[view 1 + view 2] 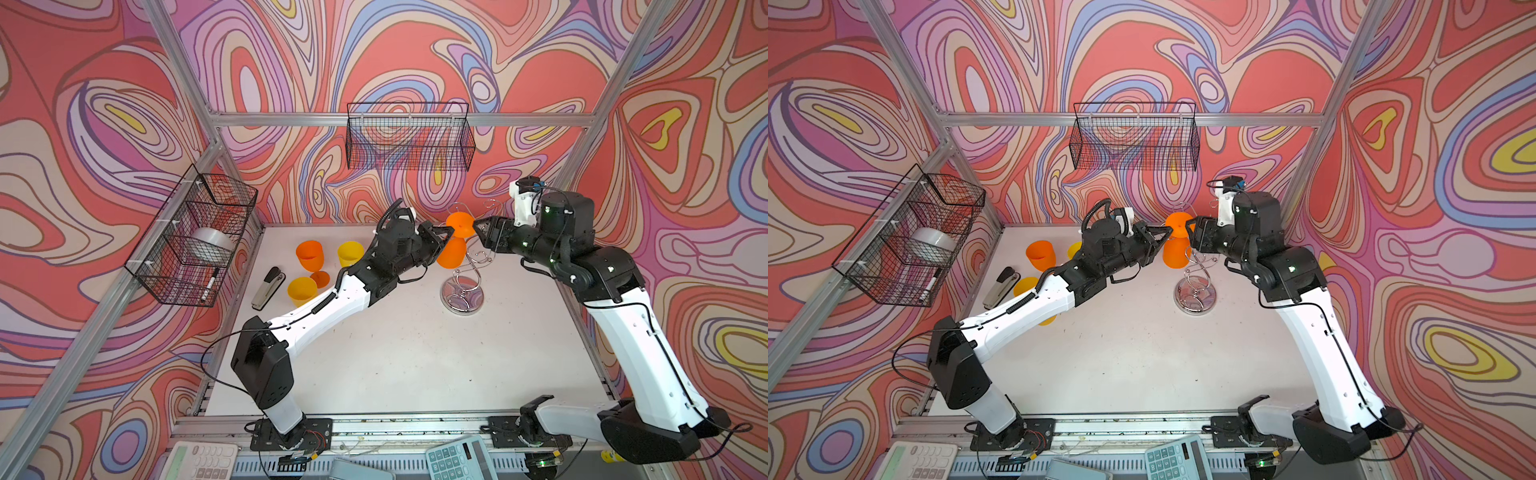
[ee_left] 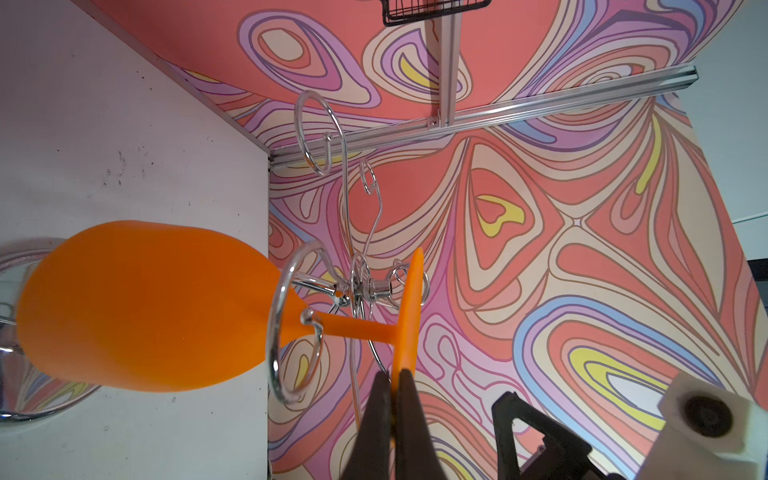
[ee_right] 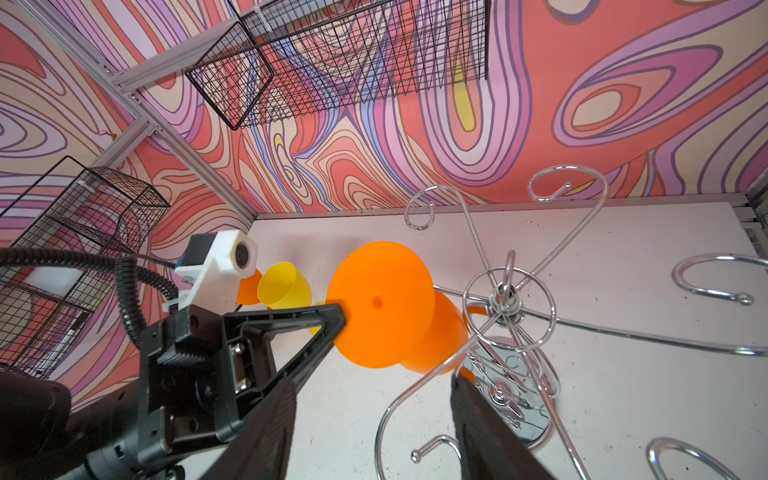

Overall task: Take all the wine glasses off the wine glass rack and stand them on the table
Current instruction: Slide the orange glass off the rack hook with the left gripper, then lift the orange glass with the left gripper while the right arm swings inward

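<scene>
"Glass (image 2: 141,307), orange, one: location?"
"On the rack (image 1: 462,296), bowl down. Stem (image 2: 353,330) runs through a ring (image 2: 272,345). Foot (image 2: 409,307) stands clear of that ring, not resting on it."
"Left gripper (image 2: 394,380)?"
"Fingers pressed together on the foot's rim. Grip entered as made."
"Right gripper (image 3: 374,392)?"
"Fingers apart, holding nothing. One rack arm passes between them; whether it touches them cannot be told. The tip sits just beside the foot in both top views."
"Done, then?"
"Reach and grasp, by my reading. The foot looks raised off its seat."
"Outstanding?"
"The stem is inside the ring, so the glass is not off. Judged remaining: slide the stem out through the ring's gap and carry the glass clear. Roughly midway."
</scene>
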{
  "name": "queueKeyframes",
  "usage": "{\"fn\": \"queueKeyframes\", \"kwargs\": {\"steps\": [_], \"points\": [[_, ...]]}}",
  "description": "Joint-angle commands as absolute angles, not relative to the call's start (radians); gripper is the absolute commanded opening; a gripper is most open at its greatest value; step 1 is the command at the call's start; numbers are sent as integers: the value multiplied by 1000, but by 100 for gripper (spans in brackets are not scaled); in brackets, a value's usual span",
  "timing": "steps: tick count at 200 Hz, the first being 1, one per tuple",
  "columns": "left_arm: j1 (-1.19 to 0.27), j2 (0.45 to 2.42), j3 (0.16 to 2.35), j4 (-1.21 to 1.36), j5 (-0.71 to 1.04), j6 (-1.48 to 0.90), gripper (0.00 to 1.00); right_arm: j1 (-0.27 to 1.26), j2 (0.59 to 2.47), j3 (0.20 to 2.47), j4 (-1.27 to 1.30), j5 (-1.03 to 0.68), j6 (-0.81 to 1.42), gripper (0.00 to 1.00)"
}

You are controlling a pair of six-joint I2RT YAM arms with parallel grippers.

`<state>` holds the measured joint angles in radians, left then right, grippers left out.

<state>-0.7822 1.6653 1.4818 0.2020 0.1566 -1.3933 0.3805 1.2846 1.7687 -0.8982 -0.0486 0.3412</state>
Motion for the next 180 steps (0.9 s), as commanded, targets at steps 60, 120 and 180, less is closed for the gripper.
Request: {"fn": "queueKeyframes", "kwargs": {"steps": [60, 120, 180], "points": [[-788, 1500, 1341, 252, 159, -1434, 0, 383, 1264, 1755, -913, -31, 336, 62], [-774, 1340, 1209, 241, 165, -1470, 0, 383, 1258, 1747, -909, -37, 342, 63], [-628, 1157, 1086, 256, 205, -1576, 0, 383, 1270, 1751, -884, -80, 358, 63]]}}
